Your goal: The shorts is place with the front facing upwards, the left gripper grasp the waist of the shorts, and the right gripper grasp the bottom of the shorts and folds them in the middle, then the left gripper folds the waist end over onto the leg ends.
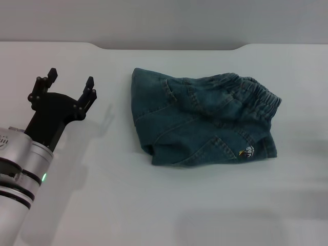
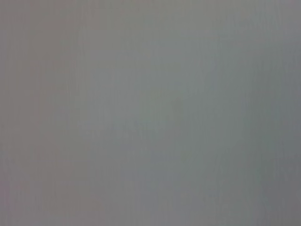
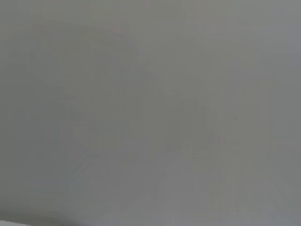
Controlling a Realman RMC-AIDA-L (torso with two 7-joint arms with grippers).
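The blue denim shorts (image 1: 202, 120) lie folded into a compact bundle on the white table (image 1: 128, 205), a little right of centre. Their gathered elastic waist (image 1: 251, 95) sits on top at the far right, and a small cartoon print (image 1: 247, 152) shows near the front right corner. My left gripper (image 1: 70, 86) hovers open and empty over the table well to the left of the shorts. The right gripper is out of view. Both wrist views show only plain grey surface.
The table's back edge (image 1: 169, 48) runs across the top of the head view with a shallow notch in it. Nothing else stands on the table.
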